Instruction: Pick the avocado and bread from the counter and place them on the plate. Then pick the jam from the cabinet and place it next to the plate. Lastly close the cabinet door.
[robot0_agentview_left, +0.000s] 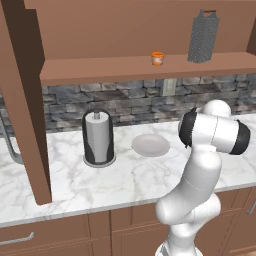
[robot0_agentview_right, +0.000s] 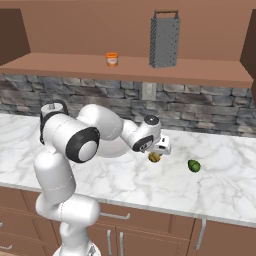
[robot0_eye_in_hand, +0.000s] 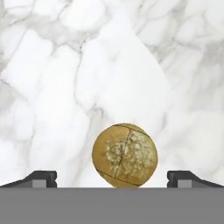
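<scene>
My white arm reaches low over the wide white marble counter (robot0_agentview_right: 220, 185), its two-finger gripper (robot0_eye_in_hand: 112, 177) spread wide and holding nothing. From the hand camera, I see the small yellow-brown rounded bread (robot0_eye_in_hand: 124, 155) sitting on the marble midway between the two dark fingertips (robot0_eye_in_hand: 41, 178), touching neither. From the right base camera, the bread (robot0_agentview_right: 154, 158) peeks out just below the hand, and the small dark green avocado (robot0_agentview_right: 194, 165) lies near it to the right, both well in from the counter's front edge.

From the left base camera, I see the round pale grey-white plate (robot0_agentview_left: 150, 145) lying bare toward the back of the counter, just beside a dark paper-towel holder (robot0_agentview_left: 98, 138) with a white roll standing on its left.

Above, the large brown wooden cabinet (robot0_agentview_left: 125, 30) stands open. The tiny squat orange jam jar (robot0_agentview_left: 158, 58) sits on its floor near the front edge, and a tall grey metal grater (robot0_agentview_left: 203, 37) stands upright to the right of it. The brown cabinet door (robot0_agentview_left: 22, 100) hangs swung out at far left.
</scene>
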